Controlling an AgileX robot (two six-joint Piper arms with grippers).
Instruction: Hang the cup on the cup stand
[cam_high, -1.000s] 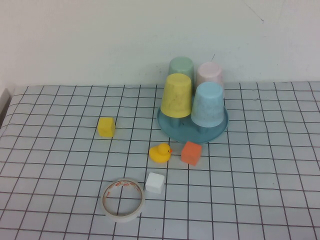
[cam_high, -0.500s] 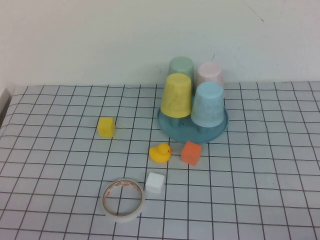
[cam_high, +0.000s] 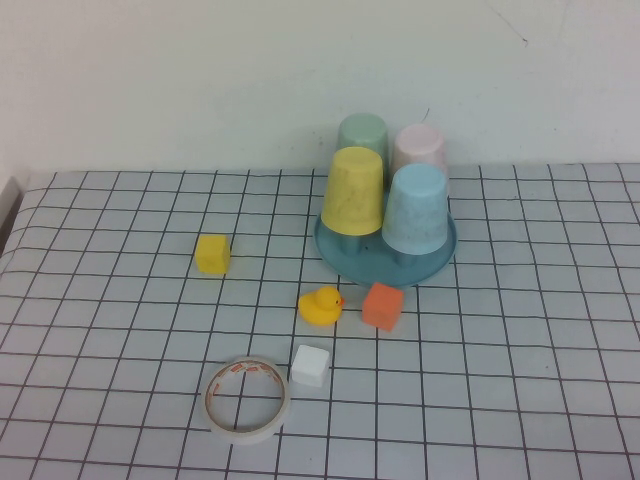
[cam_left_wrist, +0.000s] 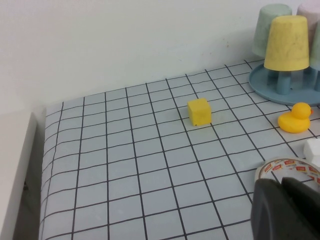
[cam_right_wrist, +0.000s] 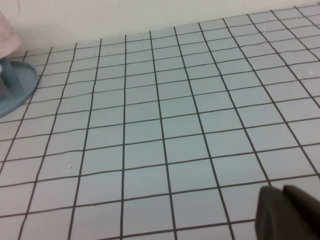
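From the high view, the cup (cam_high: 415, 209) hangs upside down on the stand (cam_high: 386, 251) at its front right, beside the yellow cup (cam_high: 353, 191), with neither arm in sight. In the left wrist view, the left gripper (cam_left_wrist: 284, 209) hovers clenched and empty in front of the tape roll (cam_left_wrist: 287, 169), well short of the stand (cam_left_wrist: 280, 90). In the right wrist view, the right gripper (cam_right_wrist: 285, 212) is clenched and empty above bare grid cloth (cam_right_wrist: 165, 120), well apart from the stand's rim (cam_right_wrist: 22, 87).

gridded table (cam_high: 120, 300), cup stand (cam_high: 340, 255), duck (cam_high: 320, 305), tape (cam_high: 247, 400)
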